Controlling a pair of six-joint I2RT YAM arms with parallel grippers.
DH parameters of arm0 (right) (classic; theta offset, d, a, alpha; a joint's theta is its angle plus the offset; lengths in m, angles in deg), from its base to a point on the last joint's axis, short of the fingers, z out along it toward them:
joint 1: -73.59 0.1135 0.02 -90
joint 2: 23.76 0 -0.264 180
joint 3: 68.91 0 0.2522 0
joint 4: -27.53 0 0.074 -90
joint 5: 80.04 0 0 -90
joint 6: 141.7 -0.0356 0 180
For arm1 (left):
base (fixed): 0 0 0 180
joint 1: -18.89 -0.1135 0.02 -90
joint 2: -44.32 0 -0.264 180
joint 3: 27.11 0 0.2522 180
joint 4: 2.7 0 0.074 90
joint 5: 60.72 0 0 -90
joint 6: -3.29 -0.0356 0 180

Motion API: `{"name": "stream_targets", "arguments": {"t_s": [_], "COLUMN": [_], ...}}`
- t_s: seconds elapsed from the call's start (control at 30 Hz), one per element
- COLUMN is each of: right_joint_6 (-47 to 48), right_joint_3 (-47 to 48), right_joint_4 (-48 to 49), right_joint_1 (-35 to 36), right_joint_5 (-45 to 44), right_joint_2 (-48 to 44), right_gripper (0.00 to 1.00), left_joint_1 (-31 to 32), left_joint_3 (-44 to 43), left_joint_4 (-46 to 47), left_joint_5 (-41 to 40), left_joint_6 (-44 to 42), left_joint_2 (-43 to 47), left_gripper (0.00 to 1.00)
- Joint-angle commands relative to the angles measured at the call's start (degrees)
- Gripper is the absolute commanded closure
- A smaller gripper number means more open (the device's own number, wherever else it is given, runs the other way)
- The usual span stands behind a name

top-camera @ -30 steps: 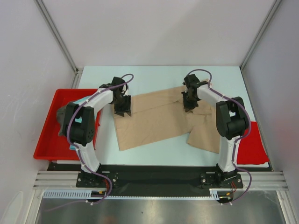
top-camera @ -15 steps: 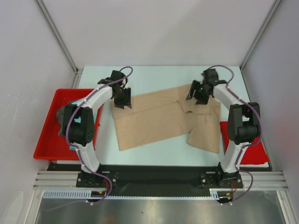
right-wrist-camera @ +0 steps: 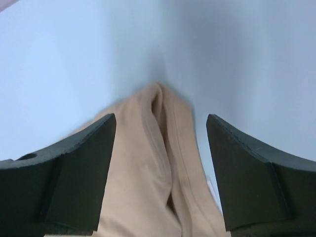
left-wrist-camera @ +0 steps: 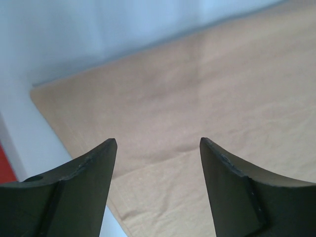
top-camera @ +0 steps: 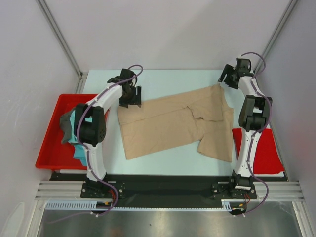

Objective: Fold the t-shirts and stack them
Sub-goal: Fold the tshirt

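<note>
A large tan t-shirt (top-camera: pixel 168 123) lies spread and partly folded across the middle of the pale blue table (top-camera: pixel 168 79), with one flap hanging down toward the lower right of the overhead view. The left gripper (top-camera: pixel 132 98) hovers at the shirt's upper left corner. In its wrist view the left gripper (left-wrist-camera: pixel 158 142) has both dark fingers (left-wrist-camera: pixel 94 173) spread wide with nothing between them, and only flat tan cloth (left-wrist-camera: pixel 197 98) and a strip of table (left-wrist-camera: pixel 74 29) show below. The right gripper (top-camera: pixel 227 79) sits in the upper right of the overhead view, just beyond the shirt's upper right corner. In its own camera the right gripper (right-wrist-camera: pixel 160 117) is also spread apart and empty. The bunched, creased tip of the tan shirt (right-wrist-camera: pixel 148 168) lies on the table (right-wrist-camera: pixel 222 49) below the gap and touches neither finger (right-wrist-camera: pixel 79 163). At the left edge of the overhead view a red tray (top-camera: pixel 49 150) holds a teal t-shirt (top-camera: pixel 78 148) and a dark grey t-shirt (top-camera: pixel 65 126) crumpled together, partly hidden by the left arm. A flat red mat (top-camera: pixel 270 153) lies at the right edge, beside the tan shirt's hanging flap.
</note>
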Motion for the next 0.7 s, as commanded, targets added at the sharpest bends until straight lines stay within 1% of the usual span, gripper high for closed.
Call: {"name": "stream_targets", "arguments": {"t_s": [0.0, 0.03, 0.2, 0.33, 0.43, 0.53, 0.57, 0.67], "right_joint_6": [3.41, 4.12, 4.3, 4.39, 4.39, 4.56, 4.56, 4.91], "right_joint_3": [6.75, 7.1, 7.37, 5.88, 4.65, 4.29, 4.38, 4.64], "right_joint_4": [-1.16, -1.25, -1.6, -2.22, -2.74, -3.53, -3.71, -4.24], "right_joint_1": [0.87, 0.96, 0.79, 0.88, 0.79, 0.7, 0.53, 0.52], "right_joint_5": [4.09, 4.79, 6.82, 6.82, 6.21, 5.24, 5.41, 4.98], "right_joint_2": [3.36, 3.88, 5.65, 5.82, 5.65, 5.73, 5.74, 5.74], "right_gripper": [0.21, 0.21, 0.22, 0.24, 0.27, 0.29, 0.3, 0.33], "left_joint_1": [-1.86, -2.56, -3.71, -3.71, -3.71, -3.71, -3.8, -3.8], "left_joint_3": [-5.11, -5.82, -9.77, -11.28, -11.98, -12.95, -12.86, -12.77], "left_joint_4": [0.4, 0.05, -0.83, -1.98, -1.63, -1.71, -1.37, -1.19], "left_joint_5": [-5.65, -6.53, -10.04, -14.17, -16.02, -16.46, -15.94, -13.92], "left_joint_6": [-2.79, -3.05, -5.16, -6.92, -8.59, -9.38, -9.56, -9.65], "left_joint_2": [-2.81, -3.6, -7.91, -9.76, -10.81, -12.22, -12.49, -13.45], "left_gripper": [0.27, 0.28, 0.29, 0.21, 0.2, 0.21, 0.23, 0.27]}}
